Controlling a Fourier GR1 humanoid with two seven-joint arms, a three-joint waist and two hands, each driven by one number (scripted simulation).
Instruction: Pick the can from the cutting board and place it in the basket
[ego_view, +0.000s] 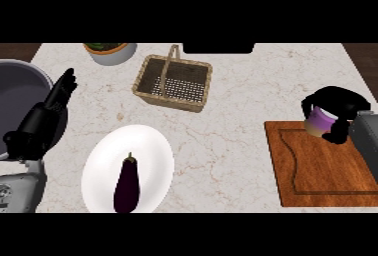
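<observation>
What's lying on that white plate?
One dark purple eggplant lies lengthwise on the white plate, stem pointing away from the robot. Nothing else shows on it; the plate's surface beneath the eggplant is covered.

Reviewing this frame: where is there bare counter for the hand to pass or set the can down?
Bare counter runs between the white plate and the cutting board, up past the basket. The board's near half is bare too. Crowded: its far corner, where the right hand curls round the can.
</observation>
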